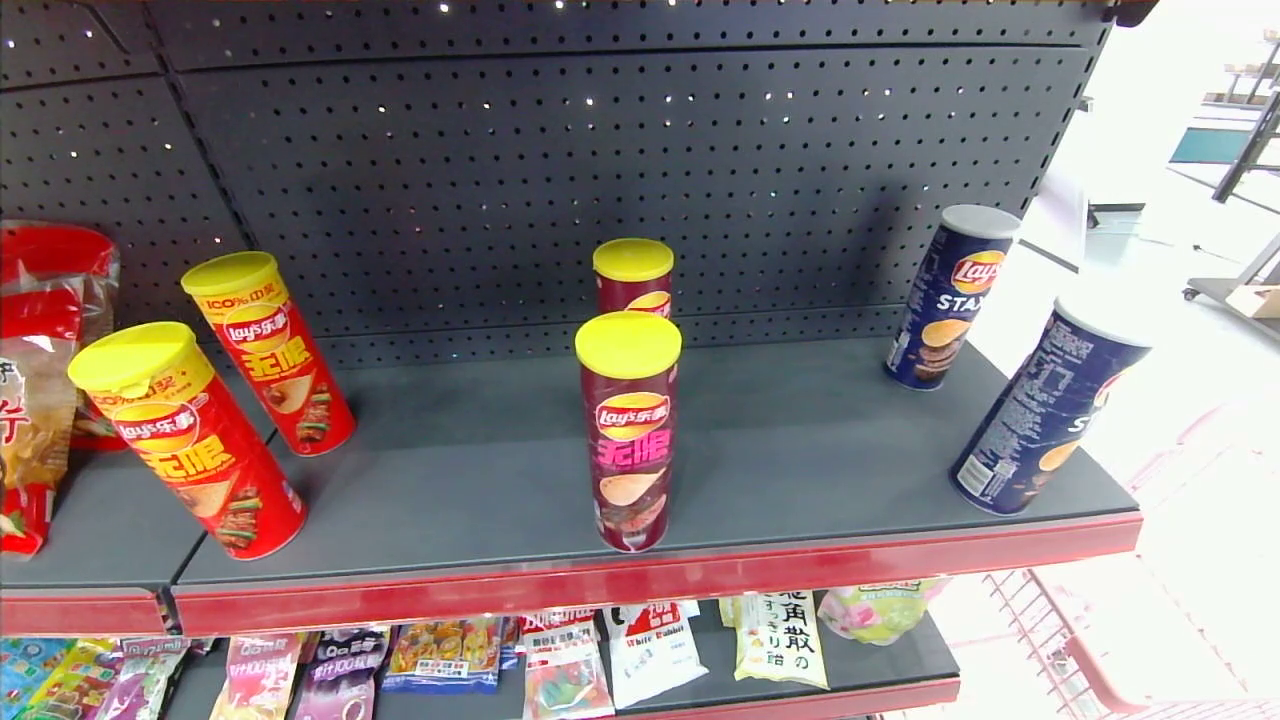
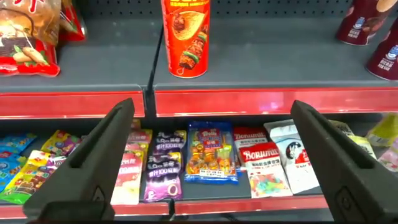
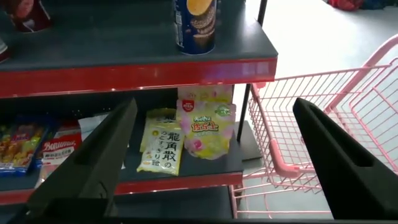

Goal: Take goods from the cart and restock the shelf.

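Both grippers hang wide open and empty before the lower shelf (image 2: 261, 200). The left gripper (image 2: 214, 165) faces rows of candy bags (image 2: 211, 152), and the right gripper (image 3: 217, 158) is near the pink cart (image 3: 311, 124) at the shelf's right end. On the upper shelf (image 1: 480, 470), two red cans (image 1: 190, 440) stand toward the left edge, two maroon cans (image 1: 628, 430) mid-shelf and two blue cans (image 1: 1045, 410) at the right edge, one of them by the front right corner.

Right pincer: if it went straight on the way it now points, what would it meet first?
Most likely the pale green and pink snack bag on the lower shelf, which sits centred ahead of the open right pincer. Depth is unclear.
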### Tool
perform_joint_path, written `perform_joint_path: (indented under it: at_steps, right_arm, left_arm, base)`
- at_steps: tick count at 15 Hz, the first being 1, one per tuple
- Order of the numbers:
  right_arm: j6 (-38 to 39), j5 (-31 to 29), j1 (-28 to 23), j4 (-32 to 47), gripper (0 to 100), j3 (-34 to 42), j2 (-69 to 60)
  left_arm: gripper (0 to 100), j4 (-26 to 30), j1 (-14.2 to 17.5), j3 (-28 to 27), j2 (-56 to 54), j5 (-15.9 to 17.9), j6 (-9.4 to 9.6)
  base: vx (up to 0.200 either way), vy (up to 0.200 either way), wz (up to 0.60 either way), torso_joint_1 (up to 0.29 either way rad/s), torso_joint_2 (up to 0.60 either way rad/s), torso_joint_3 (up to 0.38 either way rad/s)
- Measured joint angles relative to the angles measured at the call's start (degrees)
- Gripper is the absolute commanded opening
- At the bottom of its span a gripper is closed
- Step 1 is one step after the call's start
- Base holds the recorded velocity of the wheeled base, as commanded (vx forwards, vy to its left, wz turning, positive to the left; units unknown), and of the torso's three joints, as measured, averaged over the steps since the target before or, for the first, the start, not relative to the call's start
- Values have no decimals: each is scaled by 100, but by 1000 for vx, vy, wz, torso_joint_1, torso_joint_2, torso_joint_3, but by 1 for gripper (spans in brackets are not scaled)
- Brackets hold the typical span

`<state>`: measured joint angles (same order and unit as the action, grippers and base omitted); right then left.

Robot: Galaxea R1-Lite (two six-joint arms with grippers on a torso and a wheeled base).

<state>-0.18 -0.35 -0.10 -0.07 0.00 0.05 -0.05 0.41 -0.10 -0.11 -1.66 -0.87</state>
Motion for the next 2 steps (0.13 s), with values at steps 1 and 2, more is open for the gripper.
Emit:
perform_joint_path:
  at_steps: [1,2]
  right_arm:
    - [7,0,2,-2,100,0,0]
    - [9,0,7,0,100,0,0]
  left_arm:
    - [100,0,0,0,0,0,0]
    - [100,0,0,0,0,0,0]
  base:
    - [0,0,0,0,0,0]
    - [0,0,0,0,0,0]
